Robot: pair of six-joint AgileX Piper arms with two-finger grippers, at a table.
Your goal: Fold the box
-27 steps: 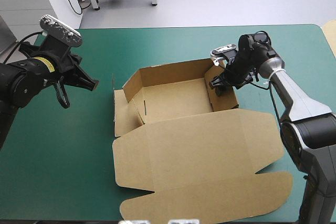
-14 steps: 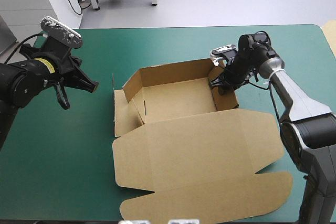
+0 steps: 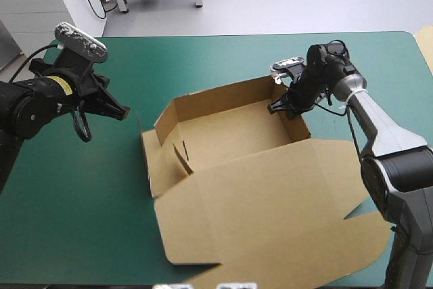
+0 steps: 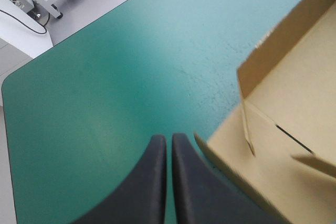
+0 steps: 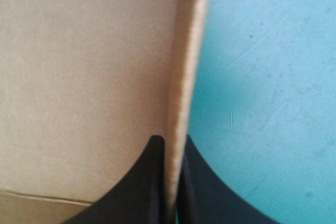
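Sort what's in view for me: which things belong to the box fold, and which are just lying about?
In the job: the box, walls partly raised; the right gripper, jaws shut on the box's right wall; the left gripper, jaws shut, clear of the box.
Not in the job: the teal-green cover, which only bears the box.

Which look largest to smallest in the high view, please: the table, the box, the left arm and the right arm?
1. table
2. box
3. right arm
4. left arm
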